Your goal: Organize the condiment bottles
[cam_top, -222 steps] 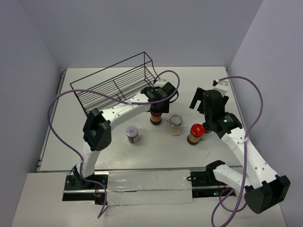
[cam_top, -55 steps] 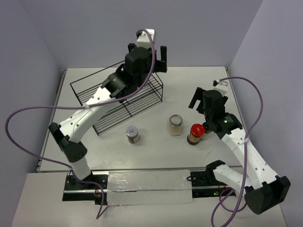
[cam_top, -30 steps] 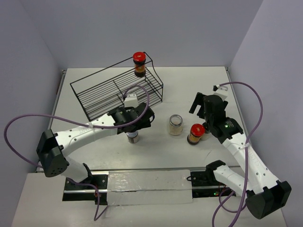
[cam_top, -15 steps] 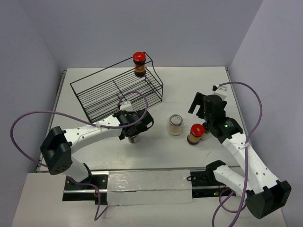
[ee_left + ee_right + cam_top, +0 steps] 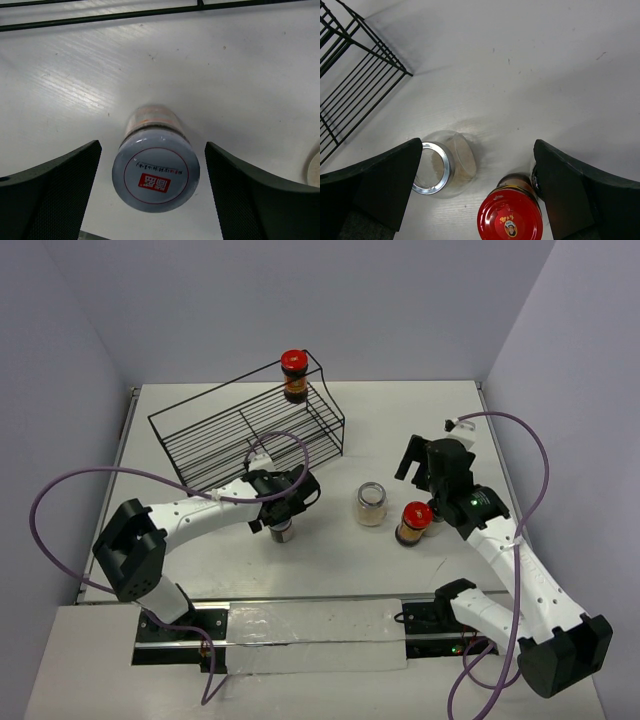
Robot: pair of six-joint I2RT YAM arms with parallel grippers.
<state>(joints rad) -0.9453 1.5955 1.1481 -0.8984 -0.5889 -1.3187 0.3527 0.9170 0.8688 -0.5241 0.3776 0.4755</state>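
Observation:
A grey-lidded dark jar (image 5: 283, 530) stands on the table; in the left wrist view its lid (image 5: 156, 177) sits between my fingers. My left gripper (image 5: 283, 510) (image 5: 152, 146) is open around it, apart from its sides. One red-lidded jar (image 5: 293, 375) stands in the far right corner of the black wire rack (image 5: 200, 445). The clear pale jar (image 5: 371, 504) (image 5: 442, 167) and the second red-lidded jar (image 5: 412, 522) (image 5: 510, 217) stand below my open, empty right gripper (image 5: 428, 478) (image 5: 478, 143). A dark lid edge (image 5: 535, 176) shows beside the red jar; the black-lidded jar is mostly hidden.
The rack's front wires cross the top of the left wrist view (image 5: 100, 20) and its corner shows in the right wrist view (image 5: 355, 75). Purple cables loop over both arms. Walls close in the table at the back and sides.
The left arm has left a red-lidded jar in the rack, come down to the grey-lidded jar and settled its open fingers around it. The right arm has barely moved.

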